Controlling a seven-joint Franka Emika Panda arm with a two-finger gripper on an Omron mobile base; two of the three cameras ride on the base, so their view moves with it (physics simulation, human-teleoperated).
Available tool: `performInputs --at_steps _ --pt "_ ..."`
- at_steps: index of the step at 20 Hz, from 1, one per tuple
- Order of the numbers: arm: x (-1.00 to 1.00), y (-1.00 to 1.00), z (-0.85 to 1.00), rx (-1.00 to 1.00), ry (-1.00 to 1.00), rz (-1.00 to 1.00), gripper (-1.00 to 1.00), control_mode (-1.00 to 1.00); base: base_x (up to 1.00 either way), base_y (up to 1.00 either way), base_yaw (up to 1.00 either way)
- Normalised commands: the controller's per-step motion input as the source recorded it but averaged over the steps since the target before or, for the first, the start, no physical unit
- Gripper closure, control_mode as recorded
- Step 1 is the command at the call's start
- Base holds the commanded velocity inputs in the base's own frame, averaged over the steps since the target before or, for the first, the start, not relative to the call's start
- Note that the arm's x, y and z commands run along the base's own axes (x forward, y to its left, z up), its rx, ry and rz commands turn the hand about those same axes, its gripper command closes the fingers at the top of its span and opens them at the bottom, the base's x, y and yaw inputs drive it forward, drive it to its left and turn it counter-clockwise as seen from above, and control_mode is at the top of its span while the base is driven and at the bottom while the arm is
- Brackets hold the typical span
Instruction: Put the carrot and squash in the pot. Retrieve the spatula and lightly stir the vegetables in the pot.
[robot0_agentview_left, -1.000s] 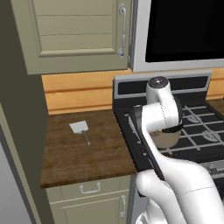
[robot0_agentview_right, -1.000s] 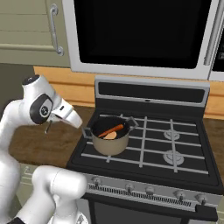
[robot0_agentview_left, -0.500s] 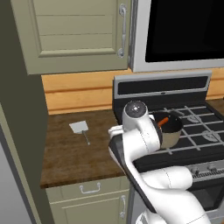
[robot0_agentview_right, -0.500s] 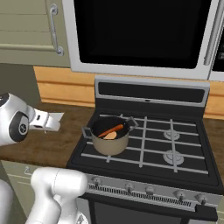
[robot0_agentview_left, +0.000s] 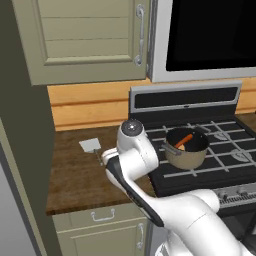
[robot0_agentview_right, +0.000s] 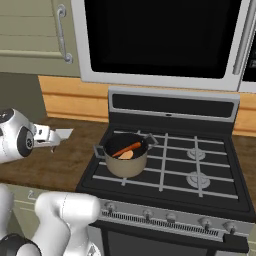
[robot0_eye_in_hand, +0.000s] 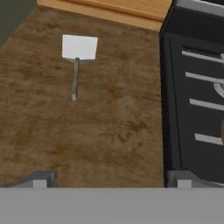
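Hand view showed the spatula (robot0_eye_in_hand: 78, 59) lying flat on the wooden counter (robot0_eye_in_hand: 87, 131), blade toward the backsplash, left of the stove (robot0_eye_in_hand: 197, 87). The gripper (robot0_eye_in_hand: 111, 180) hovered above the counter with its jaws spread wide apart, holding nothing. In the right base view the carrot (robot0_agentview_right: 127, 149) and squash (robot0_agentview_right: 127, 155) sat inside the pot (robot0_agentview_right: 125, 162) on the front-left burner.

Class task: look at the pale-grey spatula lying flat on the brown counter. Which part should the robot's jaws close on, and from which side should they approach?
Grip the thin grey metal handle of the flat pale-grey spatula, probably near its middle, coming straight down from above. It lies flat on the brown wooden counter, so the sides offer no purchase, and the squarish blade is likely too wide. The open jaws should straddle the handle crosswise.
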Motion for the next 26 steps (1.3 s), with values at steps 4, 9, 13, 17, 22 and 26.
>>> performInputs --at_steps 4,9,13,17,22,26 --pt "0.14 0.33 -0.46 0.02 -0.01 0.03 -1.0 -1.0 0.0 0.0 0.0" --pt "0.41 0.34 -0.29 0.06 0.0 0.0 -1.0 -1.0 0.0 0.0 0.0" --pt "0.55 0.32 -0.22 0.08 0.0 -0.02 -1.0 -1.0 0.0 0.0 0.0" --pt "0.53 0.3 -0.22 0.05 0.0 -0.01 -1.0 -1.0 0.0 0.0 0.0" --pt "0.45 0.18 -0.27 0.01 0.0 -0.02 -1.0 -1.0 0.0 0.0 0.0" --pt "0.46 0.06 -0.32 0.0 0.0 -0.04 -1.0 -1.0 0.0 0.0 0.0"
